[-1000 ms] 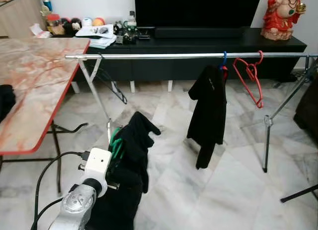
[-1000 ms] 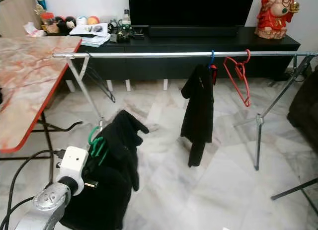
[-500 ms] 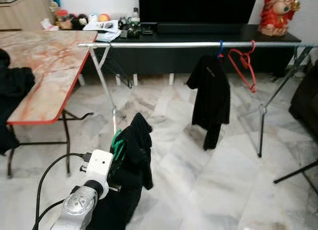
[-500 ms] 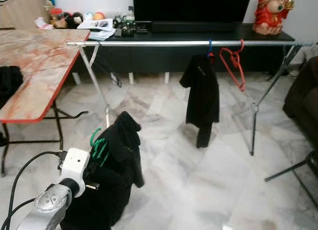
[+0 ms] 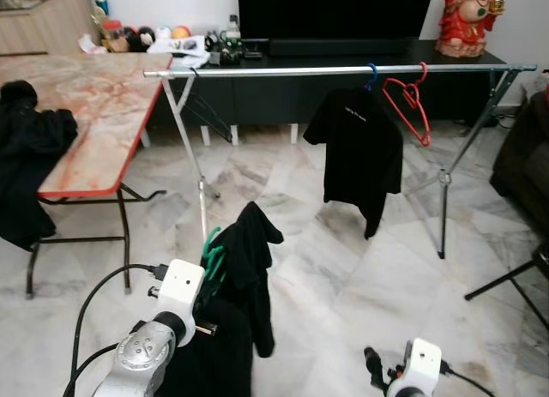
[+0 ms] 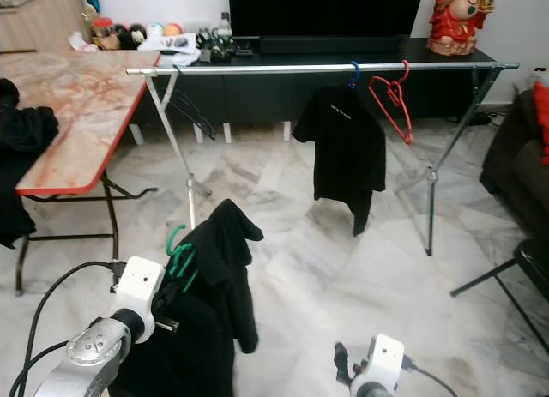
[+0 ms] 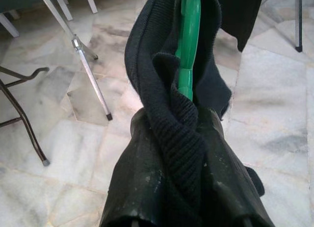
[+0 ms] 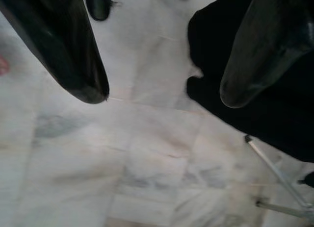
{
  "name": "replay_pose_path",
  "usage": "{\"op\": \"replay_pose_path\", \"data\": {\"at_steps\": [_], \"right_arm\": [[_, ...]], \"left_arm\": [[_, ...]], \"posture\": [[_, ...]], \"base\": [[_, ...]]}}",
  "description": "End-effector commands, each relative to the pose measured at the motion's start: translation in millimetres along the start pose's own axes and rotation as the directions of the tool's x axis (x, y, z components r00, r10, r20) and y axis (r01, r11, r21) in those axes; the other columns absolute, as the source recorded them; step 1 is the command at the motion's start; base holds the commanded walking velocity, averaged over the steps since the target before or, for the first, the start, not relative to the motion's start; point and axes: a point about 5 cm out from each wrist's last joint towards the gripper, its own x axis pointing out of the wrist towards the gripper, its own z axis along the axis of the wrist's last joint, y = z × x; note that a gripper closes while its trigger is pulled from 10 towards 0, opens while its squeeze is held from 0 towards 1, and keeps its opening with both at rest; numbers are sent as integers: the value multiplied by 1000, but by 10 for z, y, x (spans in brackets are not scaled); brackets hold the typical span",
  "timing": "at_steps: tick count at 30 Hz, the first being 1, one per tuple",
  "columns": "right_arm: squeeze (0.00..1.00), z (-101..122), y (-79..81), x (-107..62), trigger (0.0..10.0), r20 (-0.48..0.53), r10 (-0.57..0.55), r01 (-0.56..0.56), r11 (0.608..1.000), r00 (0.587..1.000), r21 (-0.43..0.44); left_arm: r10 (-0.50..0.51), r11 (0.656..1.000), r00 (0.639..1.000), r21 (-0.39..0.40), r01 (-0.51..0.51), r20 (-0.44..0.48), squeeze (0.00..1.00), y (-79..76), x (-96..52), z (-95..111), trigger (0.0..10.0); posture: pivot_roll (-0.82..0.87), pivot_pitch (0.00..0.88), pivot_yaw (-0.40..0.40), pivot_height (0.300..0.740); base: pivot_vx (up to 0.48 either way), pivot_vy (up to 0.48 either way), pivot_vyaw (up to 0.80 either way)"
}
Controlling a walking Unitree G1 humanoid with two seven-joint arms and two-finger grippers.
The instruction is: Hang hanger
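Observation:
My left gripper (image 7: 182,120) is shut on a green hanger (image 7: 189,36) with a black knitted garment (image 5: 250,268) draped over it, held low in front of me. The hanger's green hook (image 5: 211,249) sticks out of the cloth. Farther ahead a silver clothes rail (image 5: 283,70) spans the room. On it hang a black T-shirt (image 5: 356,144) on a blue hanger, a bare red hanger (image 5: 408,107) and a thin black hanger (image 5: 208,121) near its left end. My right gripper (image 8: 164,97) is open over the marble floor, nothing between its fingers; its wrist (image 5: 416,363) is at the lower right.
A marble-topped folding table (image 5: 94,97) stands to the left with dark clothes (image 5: 26,157) hanging over its edge. A black TV cabinet (image 5: 343,88) runs behind the rail. A dark sofa (image 5: 523,157) and a black stand leg (image 5: 506,281) are on the right.
The camera has pulled back, so rail and table sit farther off and more floor shows. My right wrist has come into view at the bottom. The left gripper still holds the hanger.

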Motion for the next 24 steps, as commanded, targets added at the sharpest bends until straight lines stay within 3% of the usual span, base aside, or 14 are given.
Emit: {"op": "replay_pose_path", "data": {"at_steps": [1,6,10,14,19,21,24], "right_arm": [[0,68,115,29,10000,44,81,-81,997,996,14],[0,130,312,53,10000,73,241,-240,971,968,-22],[0,318,551,54,10000,171,429,-421,903,887,-78],[0,437,686,31,10000,215,525,-507,851,824,-134],[0,465,758,8,10000,232,554,-525,832,799,-180],[0,477,827,-28,10000,235,612,-587,790,755,-175],[0,478,826,-34,10000,236,615,-590,789,753,-175]], "left_arm": [[-41,999,998,0,41,48,0,-43,23,151,10000],[-124,992,989,16,123,76,0,-135,69,277,10000],[-224,974,970,40,221,97,0,-248,134,398,10000],[-276,961,955,61,271,105,0,-325,179,462,10000],[-303,953,946,60,298,117,0,-378,202,518,10000],[-330,944,935,69,324,128,0,-429,211,559,10000],[-331,943,935,69,325,127,0,-428,212,559,10000]], "posture": [[10,60,24,740],[8,51,24,740],[-11,37,28,740],[-18,30,32,740],[-24,25,31,740],[-22,22,28,740],[-22,22,28,740]], "base": [[0,0,0],[0,0,0],[0,0,0],[0,0,0],[0,0,0],[0,0,0],[0,0,0]]}}
